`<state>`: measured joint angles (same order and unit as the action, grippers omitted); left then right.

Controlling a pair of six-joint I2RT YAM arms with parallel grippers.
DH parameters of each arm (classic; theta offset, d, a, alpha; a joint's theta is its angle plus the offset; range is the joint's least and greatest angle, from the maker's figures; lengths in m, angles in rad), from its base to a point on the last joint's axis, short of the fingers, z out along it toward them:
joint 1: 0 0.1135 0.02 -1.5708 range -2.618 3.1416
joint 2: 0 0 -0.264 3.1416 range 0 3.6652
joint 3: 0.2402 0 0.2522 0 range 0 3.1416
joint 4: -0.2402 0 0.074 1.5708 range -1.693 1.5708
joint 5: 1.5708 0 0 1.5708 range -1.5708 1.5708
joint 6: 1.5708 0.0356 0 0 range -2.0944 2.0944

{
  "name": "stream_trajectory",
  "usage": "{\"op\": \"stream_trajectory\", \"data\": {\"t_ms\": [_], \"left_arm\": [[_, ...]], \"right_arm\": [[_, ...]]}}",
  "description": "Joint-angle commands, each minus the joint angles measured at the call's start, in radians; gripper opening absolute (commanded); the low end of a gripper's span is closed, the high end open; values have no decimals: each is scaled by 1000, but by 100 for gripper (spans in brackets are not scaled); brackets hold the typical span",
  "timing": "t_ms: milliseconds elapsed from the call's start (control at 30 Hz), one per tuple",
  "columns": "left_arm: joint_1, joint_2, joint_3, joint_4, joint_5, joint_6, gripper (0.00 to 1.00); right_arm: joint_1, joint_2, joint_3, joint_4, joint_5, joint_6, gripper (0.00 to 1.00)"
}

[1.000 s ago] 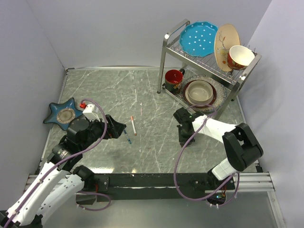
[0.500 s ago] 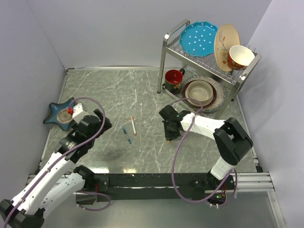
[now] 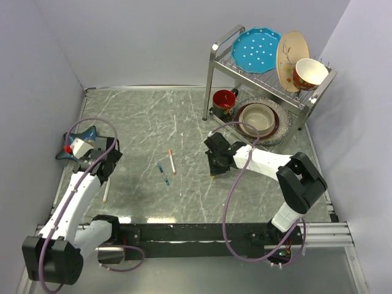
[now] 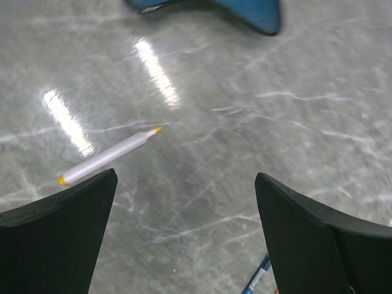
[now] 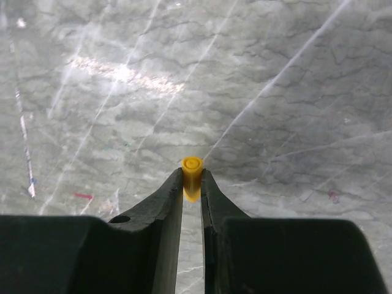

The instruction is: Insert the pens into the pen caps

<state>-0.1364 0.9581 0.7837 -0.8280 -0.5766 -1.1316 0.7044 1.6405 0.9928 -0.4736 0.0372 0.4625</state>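
Swinging away from the blue pen (image 3: pixel 163 174), my left jaws now hang wide open by the white, yellow-tipped pen (image 4: pixel 109 157) at the left of the desk (image 3: pixel 141 116), while the right jaws, moved leftward, pinch the yellow cap (image 5: pixel 192 176), seemingly ready for mating.

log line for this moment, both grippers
left gripper: open, empty, white pen lying ahead | right gripper: shut on yellow cap | cap not yet on pen

Bright, even overhead light — two white glare streaks on the glossy grey marbled tabletop (image 4: pixel 245 153); shadows faint, left wrist view slightly blurred.
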Motion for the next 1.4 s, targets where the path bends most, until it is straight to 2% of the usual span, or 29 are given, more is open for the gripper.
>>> {"op": "stream_trajectory", "data": {"t_ms": [0,100,133,233,433,500,567,633,733,800,867,1033,1167,1200,1267,1300,1367], "left_arm": [[101,69,-58,0,126,-68,99],[112,131,-86,44,101,-54,94],[112,145,-89,49,89,-54,88],[112,168,-106,72,80,-46,85],[116,198,-143,122,17,-68,90],[118,231,-135,156,6,-16,91],[118,243,-129,223,17,50,99],[121,232,-130,330,70,166,99],[121,170,-162,392,142,211,97],[121,107,-190,400,138,204,97],[129,73,-199,360,115,129,96],[133,96,-184,349,32,119,93],[162,161,-155,311,6,69,83],[162,174,-153,264,4,-7,64],[169,202,-146,186,-32,-106,43],[170,209,-143,125,-48,-149,26],[185,234,-141,80,-77,-259,14]], "right_arm": [[3,-82,-39,82,-58,-35,13],[3,-73,-42,93,-79,-50,13],[3,-71,-42,93,-80,-54,13],[3,-70,-48,101,-91,-56,13],[1,-73,-46,102,-98,-61,13],[1,-67,-45,101,-103,-61,13],[1,-64,-40,99,-96,-61,14],[3,-68,-43,96,-88,-59,14],[1,-85,-62,105,-83,-55,15],[0,-87,-65,105,-83,-56,15],[3,-81,-63,107,-79,-58,15],[0,-82,-79,118,-86,-59,15],[1,-91,-79,118,-86,-62,15],[1,-93,-80,119,-89,-64,15],[1,-90,-79,122,-92,-64,15],[1,-88,-76,121,-94,-64,15],[1,-79,-75,119,-99,-67,15]]}}
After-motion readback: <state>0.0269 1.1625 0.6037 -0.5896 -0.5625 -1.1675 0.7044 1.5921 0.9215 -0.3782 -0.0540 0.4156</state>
